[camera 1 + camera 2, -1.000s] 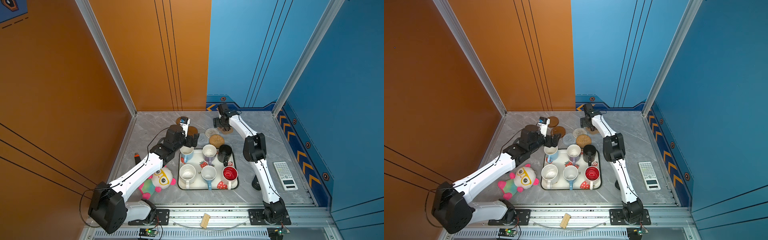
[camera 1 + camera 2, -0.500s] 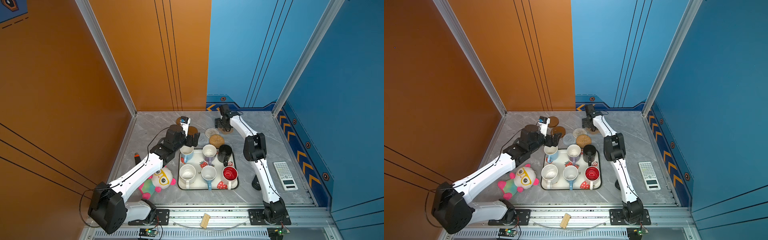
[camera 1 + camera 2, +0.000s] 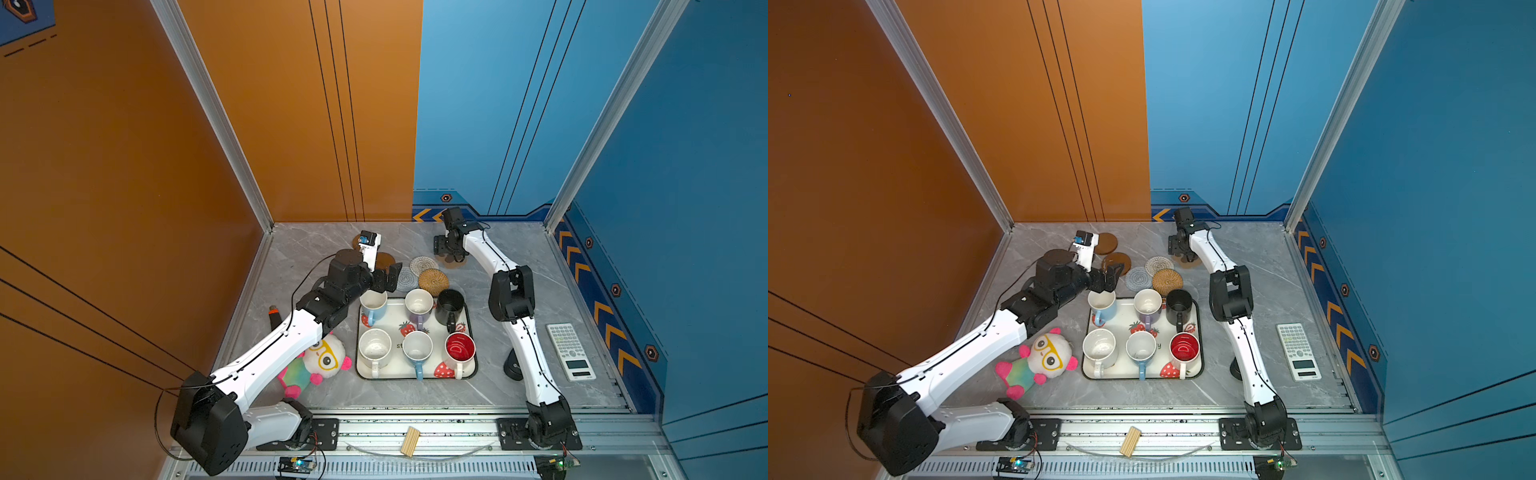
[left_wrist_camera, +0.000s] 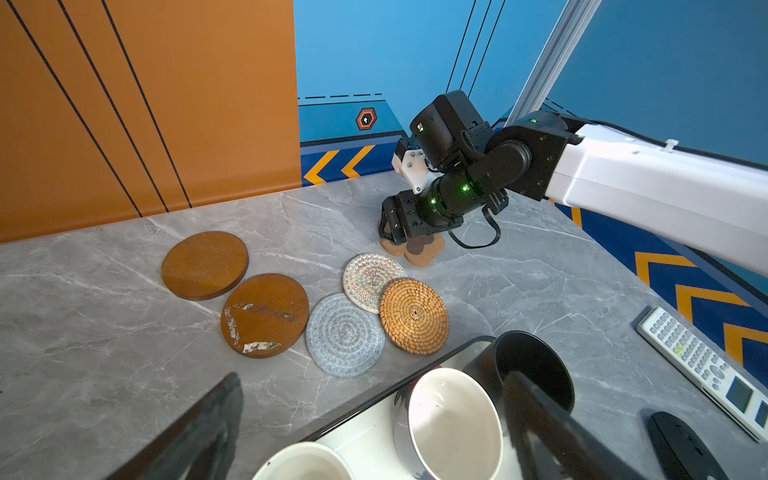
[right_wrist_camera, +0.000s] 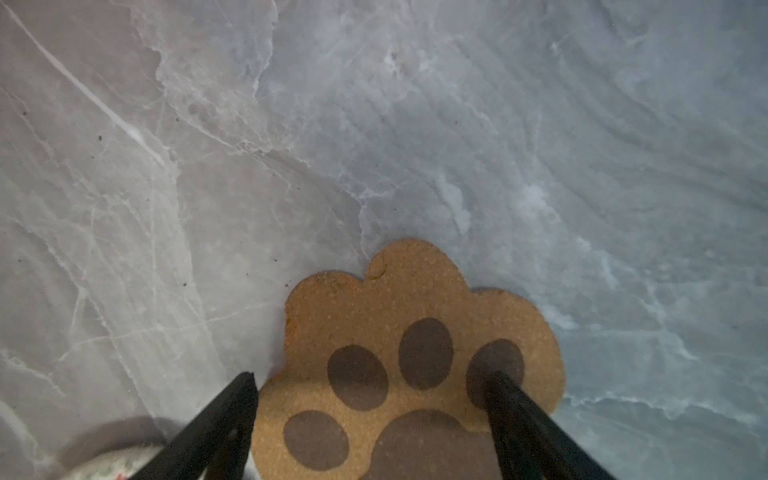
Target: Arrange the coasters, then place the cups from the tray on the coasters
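Observation:
Six coasters lie behind the tray: two brown discs (image 4: 205, 264) (image 4: 264, 314), a grey woven one (image 4: 345, 334), a cream woven one (image 4: 372, 280), a rattan one (image 4: 414, 316) and a paw-shaped one (image 5: 395, 332). My right gripper (image 5: 372, 395) stands open low over the paw coaster (image 3: 451, 261), one finger beside its edge and one over a toe mark. The strawberry tray (image 3: 415, 377) holds several cups, among them a light blue (image 3: 373, 305), a lavender (image 3: 418, 305) and a black one (image 3: 450, 306). My left gripper (image 3: 388, 276) hangs open and empty above the tray's back left corner.
A plush toy (image 3: 320, 361) lies left of the tray under my left arm. A calculator (image 3: 570, 351) sits at the right, with a black rounded object (image 4: 681, 449) nearer the tray. A wooden block (image 3: 410, 441) rests on the front rail. Walls close the back and sides.
My right gripper has shifted slightly over the paw coaster. The left arm has hardly moved.

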Robot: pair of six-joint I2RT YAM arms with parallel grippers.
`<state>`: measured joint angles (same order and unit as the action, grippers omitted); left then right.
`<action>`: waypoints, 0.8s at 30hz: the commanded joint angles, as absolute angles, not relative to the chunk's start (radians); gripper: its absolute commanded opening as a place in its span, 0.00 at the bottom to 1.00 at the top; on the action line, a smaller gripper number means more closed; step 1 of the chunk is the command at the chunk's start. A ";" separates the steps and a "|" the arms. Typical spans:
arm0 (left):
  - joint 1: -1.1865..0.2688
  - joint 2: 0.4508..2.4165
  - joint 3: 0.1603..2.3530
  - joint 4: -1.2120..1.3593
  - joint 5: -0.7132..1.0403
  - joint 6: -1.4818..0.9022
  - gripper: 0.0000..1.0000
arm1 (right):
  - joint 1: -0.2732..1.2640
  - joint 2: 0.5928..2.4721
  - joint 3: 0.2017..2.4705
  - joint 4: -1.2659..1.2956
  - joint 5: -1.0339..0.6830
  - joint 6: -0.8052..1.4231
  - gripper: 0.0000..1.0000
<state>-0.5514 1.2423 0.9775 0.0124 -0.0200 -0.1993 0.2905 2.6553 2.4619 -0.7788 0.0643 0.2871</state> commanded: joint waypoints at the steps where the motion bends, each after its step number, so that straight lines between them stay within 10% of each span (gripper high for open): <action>1: -0.562 1.216 0.968 0.041 -0.003 -0.186 0.98 | 0.294 2.686 2.480 -0.835 0.092 0.290 0.84; 24: -0.562 1.191 0.949 0.055 -0.005 -0.181 0.98 | 0.327 2.691 2.480 -0.887 0.185 0.211 0.87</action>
<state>-0.5522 1.2175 0.9627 0.0380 -0.0170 -0.1993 0.3389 2.6568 2.4638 -0.8303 0.1623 0.2245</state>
